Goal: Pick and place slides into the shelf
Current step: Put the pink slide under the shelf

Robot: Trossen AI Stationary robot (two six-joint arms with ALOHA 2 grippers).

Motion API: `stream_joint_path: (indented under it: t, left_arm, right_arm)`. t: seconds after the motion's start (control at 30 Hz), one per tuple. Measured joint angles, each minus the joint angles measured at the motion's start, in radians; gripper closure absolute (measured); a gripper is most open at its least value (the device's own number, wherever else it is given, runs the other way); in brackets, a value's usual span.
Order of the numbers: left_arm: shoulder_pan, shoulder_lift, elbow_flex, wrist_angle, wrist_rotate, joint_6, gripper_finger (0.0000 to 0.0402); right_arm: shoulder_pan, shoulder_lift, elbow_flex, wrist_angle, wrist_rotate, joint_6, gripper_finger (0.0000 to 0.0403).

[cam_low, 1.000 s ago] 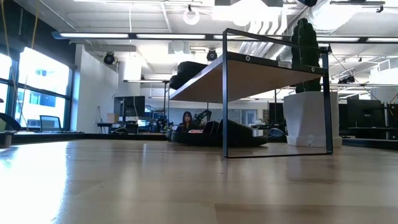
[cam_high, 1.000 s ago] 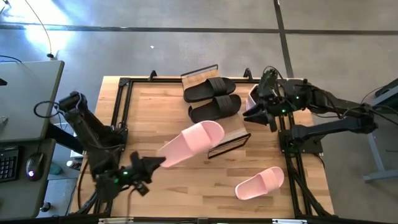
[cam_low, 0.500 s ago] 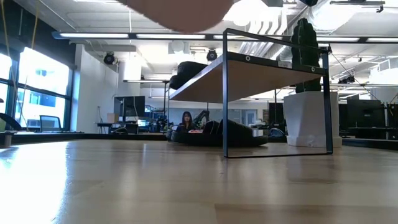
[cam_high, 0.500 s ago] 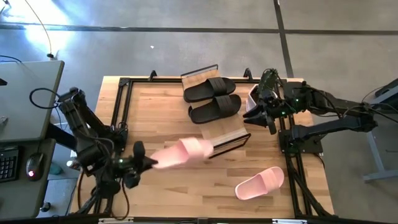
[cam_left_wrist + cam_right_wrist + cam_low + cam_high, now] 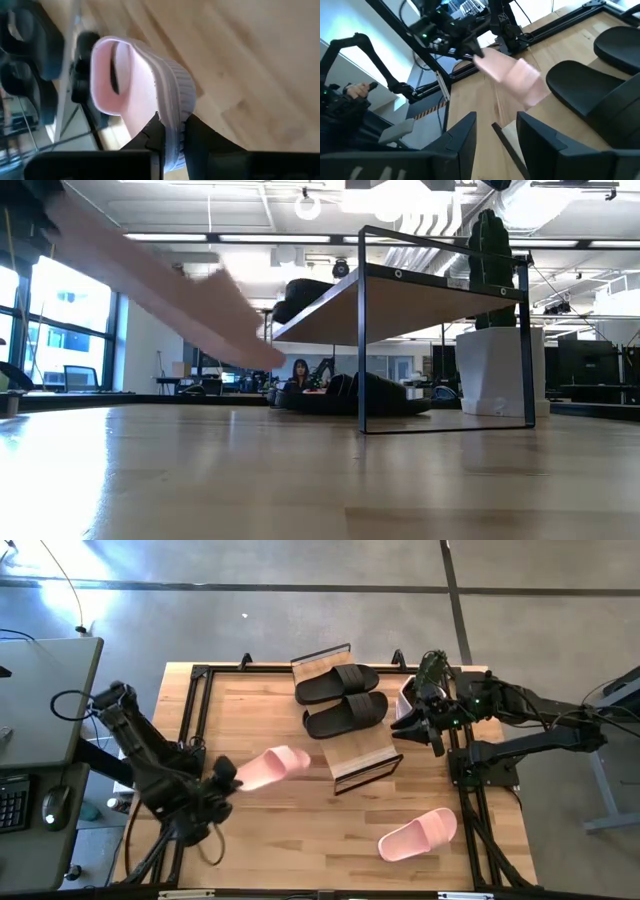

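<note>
My left gripper (image 5: 225,780) is over the table's left near part, shut on a pale pink slide (image 5: 270,767) that shows as a blurred pink streak (image 5: 170,290) in the low view. The second pink slide (image 5: 418,835) lies sole-down on the table near the right near corner. Two black slides (image 5: 338,683) (image 5: 345,712) lie on the top board of the shelf (image 5: 365,762). My right gripper (image 5: 415,720) hangs open just right of the shelf and touches nothing. My left gripper pinches the pink slide's sole edge (image 5: 172,120) at the end nearest the arm, between its two fingers. The fingers come slanting down from the table's left and lie along the slide. The slide is lifted clear of the table, and its free end (image 5: 270,355) slants down toward the shelf.
A white pot with a cactus (image 5: 495,370) stands right of the shelf, beside my right gripper (image 5: 495,135). Black frame rails (image 5: 195,710) run along the table's edges. Bare wood (image 5: 300,840) lies between the held slide and the second pink slide. A person (image 5: 300,370) sits far behind.
My left gripper has drawn the pink slide away from the shelf toward the table's left and brought it down; it has come into the low view from above. The slide has tipped its free end down, still pointing toward the shelf.
</note>
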State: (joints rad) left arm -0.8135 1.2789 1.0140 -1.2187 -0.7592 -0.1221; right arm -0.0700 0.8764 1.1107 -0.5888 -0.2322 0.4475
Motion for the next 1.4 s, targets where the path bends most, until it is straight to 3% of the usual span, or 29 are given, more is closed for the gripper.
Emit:
stream_joint_path:
  t: [0.2, 0.67, 1.4]
  left_arm:
    - [0.085, 0.0, -0.14, 0.08, -0.031, 0.104, 0.0372]
    - [0.311, 0.0, -0.346, 0.672, 0.002, 0.606, 0.0372]
    - [0.715, 0.048, -0.421, 1.2, 0.364, 1.102, 0.0373]
  right_arm:
    - [0.0, 0.0, 0.0, -0.002, 0.0, -0.041, 0.0272]
    - [0.0, 0.001, 0.0, -0.029, 0.059, -0.098, 0.0272]
    - [0.001, 0.009, 0.0, -0.013, 0.067, -0.208, 0.0272]
